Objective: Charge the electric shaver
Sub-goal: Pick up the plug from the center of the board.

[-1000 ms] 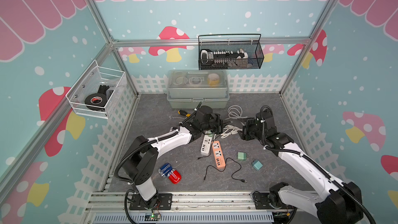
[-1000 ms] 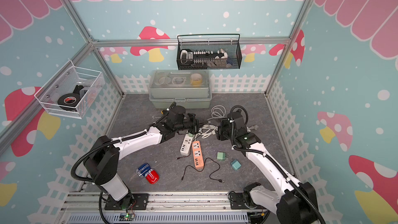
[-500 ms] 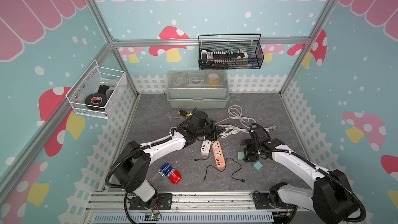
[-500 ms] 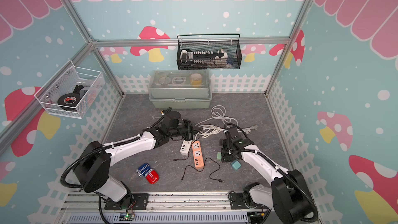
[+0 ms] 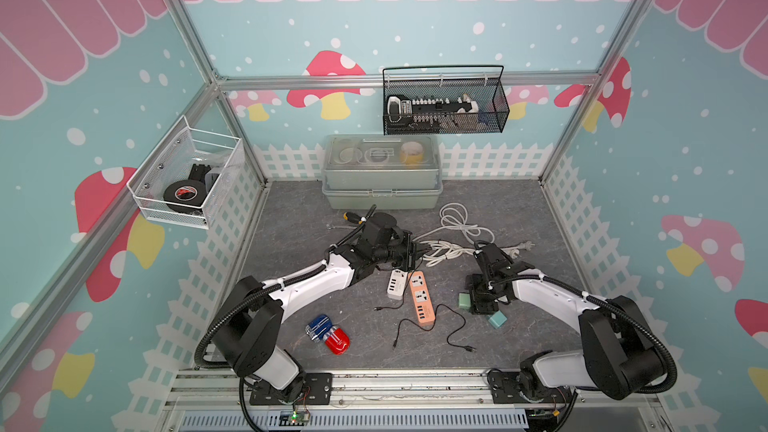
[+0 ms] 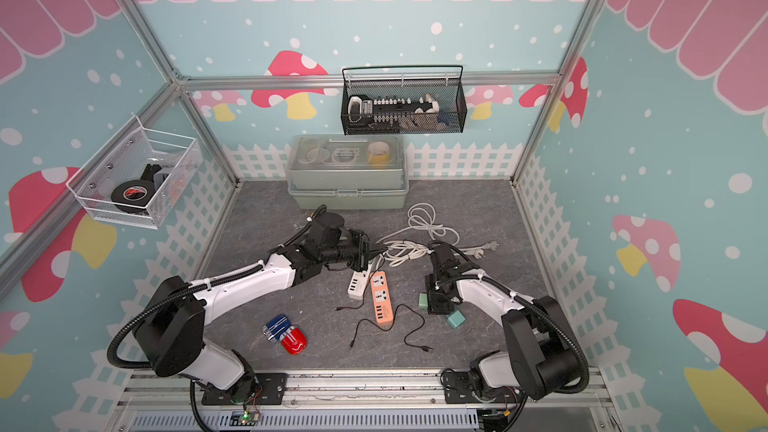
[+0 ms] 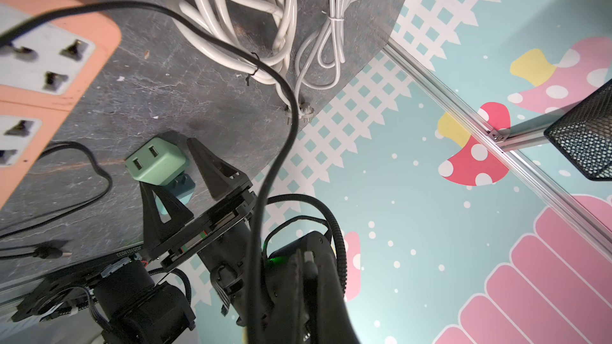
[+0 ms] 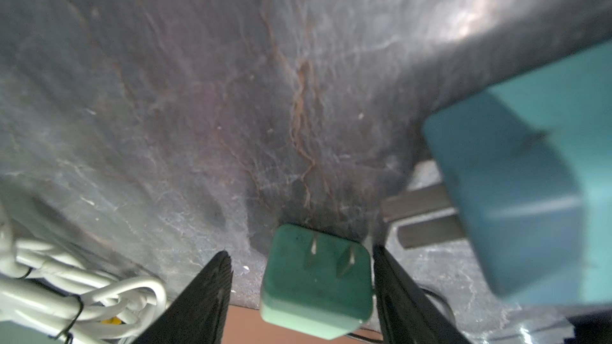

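Right jaws are spread wide, straddling the green adapter (image 8: pixel 316 279) with a gap on each side. Not squeezing it. The right arm (image 5: pixel 548 290) reaches in low on the orange strip's (image 5: pixel 422 297) right, wrist tipped down at the counter (image 5: pixel 519 209). Left jaws are closed just past the strip's far end, by the white cords (image 5: pixel 444 249). Can't tell if they pinch anything; the left arm (image 5: pixel 316 284) is stretched nearly flat.

A second ago the right jaws were up by those cords, and now they're down at the adapter. The teal adapter (image 5: pixel 497 319) sits just beside them, so it's tight there, with bare counter beyond to the fence (image 5: pixel 582 243). The shaver (image 5: pixel 336 340), I think the red-blue thing, lies off the strip's near-left, untouched.
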Robot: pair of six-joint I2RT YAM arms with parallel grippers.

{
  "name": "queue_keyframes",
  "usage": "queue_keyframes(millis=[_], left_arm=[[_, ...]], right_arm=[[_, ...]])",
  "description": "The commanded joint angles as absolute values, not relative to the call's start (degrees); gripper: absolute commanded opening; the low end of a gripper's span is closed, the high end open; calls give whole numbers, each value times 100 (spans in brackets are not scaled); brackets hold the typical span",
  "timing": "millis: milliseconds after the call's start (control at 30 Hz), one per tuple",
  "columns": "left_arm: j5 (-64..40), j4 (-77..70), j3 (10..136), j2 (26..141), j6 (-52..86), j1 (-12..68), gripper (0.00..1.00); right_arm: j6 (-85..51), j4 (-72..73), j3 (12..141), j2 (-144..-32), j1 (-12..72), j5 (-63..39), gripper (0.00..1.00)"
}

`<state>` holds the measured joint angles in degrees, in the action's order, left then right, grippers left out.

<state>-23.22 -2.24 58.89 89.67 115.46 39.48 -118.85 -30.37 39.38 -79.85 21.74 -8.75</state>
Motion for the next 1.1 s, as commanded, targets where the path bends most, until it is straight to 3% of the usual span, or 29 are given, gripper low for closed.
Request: queue_keyframes(millis=[0, 300, 400, 567, 767, 900, 1067], left_arm=[[-2322, -102, 5846, 8798, 11527, 3926, 0], [-2217, 35, 5871, 8736, 11462, 3914, 0], [-2208, 68, 5871, 8719, 11441, 3911, 0], [-2188, 17, 5867, 8660, 11381, 3886, 0], [-2096, 69, 6114, 8544, 10954, 3725, 0], [-2018, -388, 6205, 8576, 10863, 3616, 0], [-1813, -1024, 6359, 8648, 10673, 3573, 0]], right_arm=[[-12084, -3553, 4226, -8191, 2154, -802, 66], [-11944, -3740, 4360, -8641, 2163, -857, 61], [-11901, -3648, 4356, -8838, 2157, -828, 48], [-11510, -3490, 4614, -8728, 2149, -837, 13], [-10409, -3793, 5678, -7629, 2135, -231, 1], [-9913, -2422, 5642, -7041, 2079, -270, 0], [-9332, 280, 5361, -7053, 1909, -1205, 0]])
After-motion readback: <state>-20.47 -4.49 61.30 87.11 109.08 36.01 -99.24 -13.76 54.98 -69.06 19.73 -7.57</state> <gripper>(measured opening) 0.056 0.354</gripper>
